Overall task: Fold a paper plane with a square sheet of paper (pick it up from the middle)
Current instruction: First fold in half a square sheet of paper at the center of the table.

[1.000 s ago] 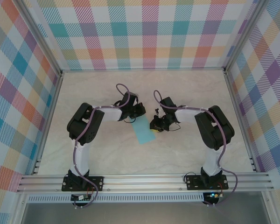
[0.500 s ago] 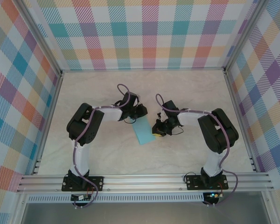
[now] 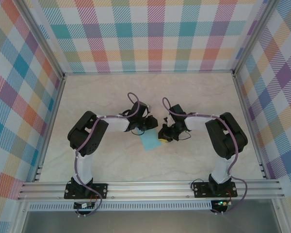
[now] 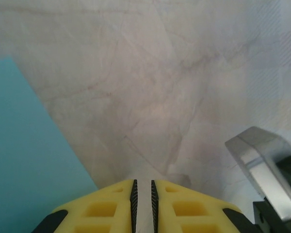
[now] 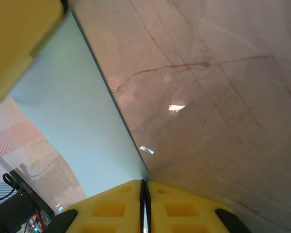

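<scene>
Top view, paper: the light-blue paper [image 3: 148, 141] lies mid-surface, between the two grippers.
Top view, left gripper: the left gripper [image 3: 144, 128] is over the paper's far edge; its state cannot be told from here.
Top view, right gripper: the right gripper [image 3: 163, 136] has its yellow tip at the paper's right edge.
Top view, surface: the surface [image 3: 199, 97] is pale marble with checked walls around it.

Left wrist, left gripper: the left gripper [image 4: 143, 194] has its jaws a narrow slit apart, nothing between them and bare surface [image 4: 150, 73] ahead.
Left wrist, paper: the paper [image 4: 29, 160] is off to the left of the fingers, one straight edge slanting towards them.
Left wrist, other: a grey metal part [image 4: 259, 155] shows at the right.

Right wrist, right gripper: the right gripper [image 5: 144, 194] is pressed together on the paper's edge, which runs straight into the seam.
Right wrist, paper: the paper [image 5: 72, 116] spreads up and left from the grip.
Right wrist, surface: veined marble surface [image 5: 208, 97] to the right.
Right wrist, other: a blurred yellow block [image 5: 19, 39] at the top left.
</scene>
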